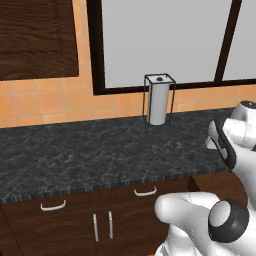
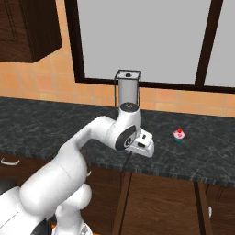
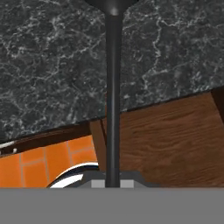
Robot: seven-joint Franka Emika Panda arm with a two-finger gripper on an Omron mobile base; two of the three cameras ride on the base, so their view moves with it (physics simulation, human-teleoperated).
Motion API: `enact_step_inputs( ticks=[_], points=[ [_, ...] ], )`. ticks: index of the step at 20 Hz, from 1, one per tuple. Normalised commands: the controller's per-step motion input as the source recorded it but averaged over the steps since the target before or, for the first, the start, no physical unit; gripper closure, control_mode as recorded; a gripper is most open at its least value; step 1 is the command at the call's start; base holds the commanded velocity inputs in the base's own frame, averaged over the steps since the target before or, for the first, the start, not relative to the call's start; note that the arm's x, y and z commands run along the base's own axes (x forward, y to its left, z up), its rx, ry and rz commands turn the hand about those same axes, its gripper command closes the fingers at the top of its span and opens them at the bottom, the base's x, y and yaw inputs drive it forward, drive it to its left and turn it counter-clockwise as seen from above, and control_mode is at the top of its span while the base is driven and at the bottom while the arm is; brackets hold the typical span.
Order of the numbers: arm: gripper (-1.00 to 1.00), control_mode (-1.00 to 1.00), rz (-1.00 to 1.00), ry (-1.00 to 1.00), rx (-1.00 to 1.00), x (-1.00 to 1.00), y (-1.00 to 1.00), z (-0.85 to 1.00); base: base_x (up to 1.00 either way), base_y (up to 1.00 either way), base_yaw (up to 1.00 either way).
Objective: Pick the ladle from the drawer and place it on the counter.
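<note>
The ladle [image 3: 113,87] is a thin dark handle that runs straight up the hand view, and its bowl starts at the top edge. My gripper [image 3: 113,181] is shut on the lower end of that handle. Behind the ladle lies the counter [image 3: 52,65], black stone with grey-white marbling, with its front edge crossing the view at a slant. In the right base view my gripper [image 2: 139,149] hangs over the front edge of the counter [image 2: 46,124], pointing down. The left base view shows the counter [image 1: 100,150] running across, with my arm at the far right.
A paper towel roll in a wire holder [image 1: 159,100] [image 2: 128,89] stands at the back by the window. A small pink cupcake [image 2: 179,135] sits on the counter right of my hand. Drawer fronts with white handles [image 1: 52,205] and dark wood cabinet doors [image 3: 166,140] lie under the counter.
</note>
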Motion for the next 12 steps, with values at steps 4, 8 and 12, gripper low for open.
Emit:
enact_step_inputs(
  ticks=[4, 8, 12],
  points=[
    [1.00, -1.00, 0.10, 0.14, 0.00, 1.00, 0.26, -0.38, 0.00, 0.00, 0.00],
    [1.00, -1.00, 0.08, 0.04, 0.00, 0.94, 0.23, -0.49, 0.00, 0.00, 0.00],
    [1.00, -1.00, 0.09, 0.00, 0.00, 0.71, 0.09, -0.47, 0.00, 0.00, 0.00]
  ],
)
